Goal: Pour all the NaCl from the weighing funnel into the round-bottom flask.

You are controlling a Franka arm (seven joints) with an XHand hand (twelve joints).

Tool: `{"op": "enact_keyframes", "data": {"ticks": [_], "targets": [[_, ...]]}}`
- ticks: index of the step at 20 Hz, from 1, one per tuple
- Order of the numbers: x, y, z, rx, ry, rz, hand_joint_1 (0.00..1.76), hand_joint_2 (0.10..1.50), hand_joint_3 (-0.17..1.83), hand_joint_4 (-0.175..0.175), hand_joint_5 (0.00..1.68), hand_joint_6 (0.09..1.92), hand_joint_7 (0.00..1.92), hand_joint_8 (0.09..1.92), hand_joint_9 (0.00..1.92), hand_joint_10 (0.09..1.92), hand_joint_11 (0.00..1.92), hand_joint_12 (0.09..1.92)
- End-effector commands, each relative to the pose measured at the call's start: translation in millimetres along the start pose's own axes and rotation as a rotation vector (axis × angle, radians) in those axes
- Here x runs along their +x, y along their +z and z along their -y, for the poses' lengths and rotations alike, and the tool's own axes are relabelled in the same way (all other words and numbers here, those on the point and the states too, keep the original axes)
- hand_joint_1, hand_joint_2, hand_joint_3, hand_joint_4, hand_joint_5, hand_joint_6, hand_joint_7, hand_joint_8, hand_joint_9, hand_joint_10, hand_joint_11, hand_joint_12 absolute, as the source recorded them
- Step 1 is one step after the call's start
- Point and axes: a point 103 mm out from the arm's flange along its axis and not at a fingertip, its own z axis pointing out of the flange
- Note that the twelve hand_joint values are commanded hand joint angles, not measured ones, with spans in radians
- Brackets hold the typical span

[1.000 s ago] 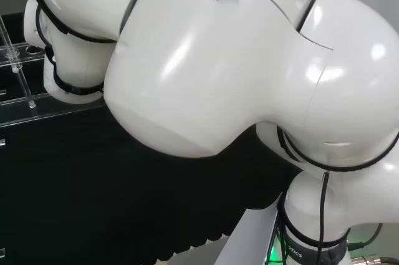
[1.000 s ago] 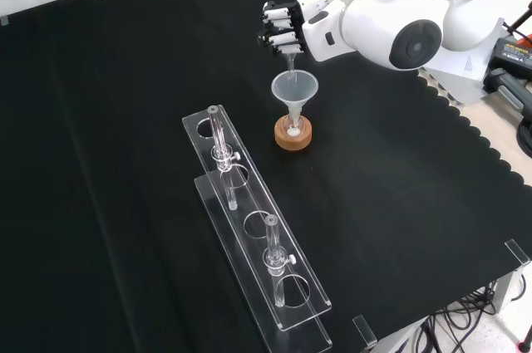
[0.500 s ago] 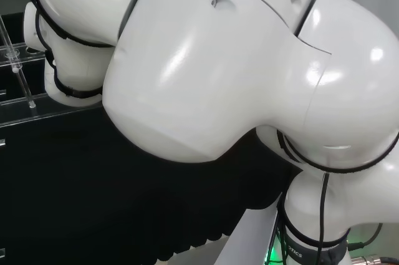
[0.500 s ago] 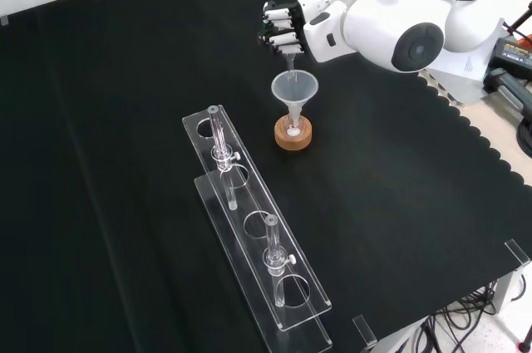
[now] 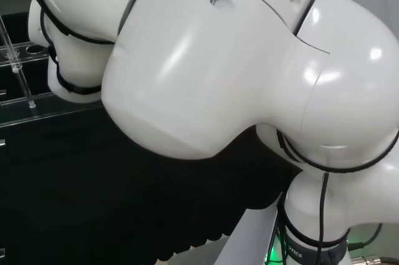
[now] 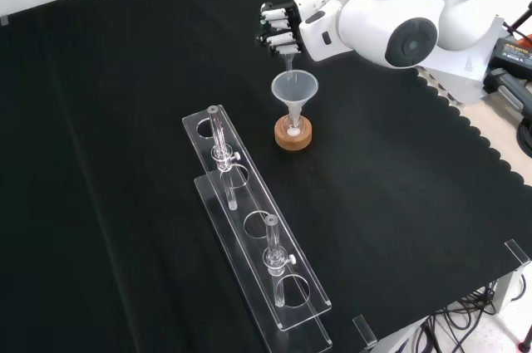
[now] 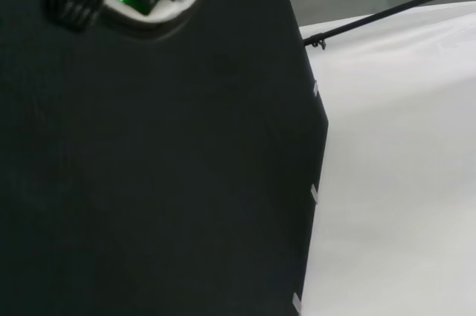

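In the front view my hand (image 6: 278, 27) hovers just above a clear glass funnel (image 6: 295, 87), its fingers curled round a small clear weighing funnel (image 6: 288, 59). The weighing funnel is tipped with its spout pointing down into the glass funnel's mouth. The glass funnel stands in the neck of a round-bottom flask (image 6: 293, 125) that rests on a cork ring (image 6: 293, 138). A little white powder lies at the flask's bottom. How much powder is left in the weighing funnel cannot be made out.
A long clear acrylic rack (image 6: 253, 232) with two glass tubes stands nearer the camera than the flask; its end (image 5: 19, 72) shows at the head view's left. My arm's white link (image 6: 391, 29) hangs right of the hand. The cloth's edge (image 7: 316, 182) borders white floor.
The hand and the arm link behind it have shifted slightly to the left in the front view. The weighing funnel stays over the glass funnel.
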Motion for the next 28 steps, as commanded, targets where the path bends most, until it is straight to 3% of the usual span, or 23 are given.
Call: {"op": "enact_keyframes", "data": {"ticks": [1, 7, 13, 28], "targets": [[0, 9, -3, 0.002, 0.006, -0.09, 1.14, 0.66, 0.57, 0.175, 1.39, 0.42, 0.72, 0.61, 1.18, 0.12, 0.94, 0.94], [-4, 23, -8, 0.012, 0.012, -0.185, 1.14, 0.66, 0.57, 0.175, 1.39, 0.43, 0.72, 0.61, 1.18, 0.12, 0.93, 0.94], [-16, 34, -14, 0.035, 0.016, -0.405, 1.14, 0.66, 0.57, 0.175, 1.39, 0.43, 0.72, 0.61, 1.17, 0.12, 0.93, 0.94], [-36, 58, -17, 0.047, 0.036, -0.825, 1.14, 0.67, 0.57, 0.175, 1.38, 0.43, 0.72, 0.61, 1.17, 0.11, 0.92, 0.94]]}}
